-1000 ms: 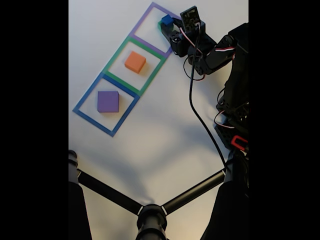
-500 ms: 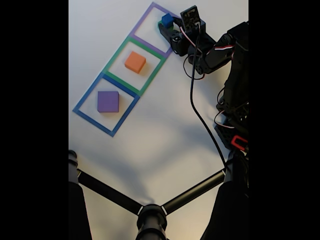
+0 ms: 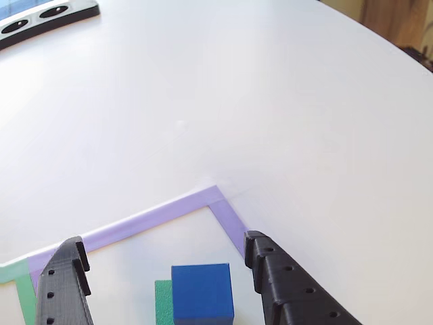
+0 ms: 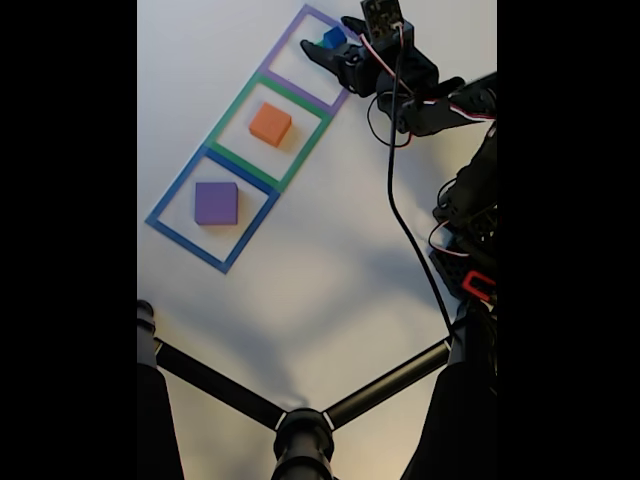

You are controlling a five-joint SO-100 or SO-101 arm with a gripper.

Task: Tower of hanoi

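**Ann:** Movement at the top of the board! Compared with the fixed view a second ago, the gripper (image 4: 335,38) has opened from its clamp over the purple frame (image 4: 283,48), but the fingers are still around the blue cube.

**Ben:** And look at the other view: jaws spread wide, one black finger (image 3: 64,288) on the left, the other on the right, with daylight on both sides of the blue cube (image 3: 201,291). Nothing is pinched.

**Ann:** So the blue cube is down. It sits inside the purple frame's corner, and it looks to be resting on a green block (image 3: 163,296), though just a sliver of green shows beside it.

**Ben:** I'd call that a release, then: small blue stacked on green in the end square. On the desk (image 4: 320,280), the orange cube (image 4: 270,124) sits alone in the green frame (image 4: 235,105) and the purple cube (image 4: 216,203) alone in the blue frame (image 4: 175,195).

**Ann:** For the puzzle, that reads as one move finished. The gripper is free, and my guess is another square gets visited next.

**Ben:** One caution: the fingers flank the blue cube closely, so a careless retreat could nudge the stack.
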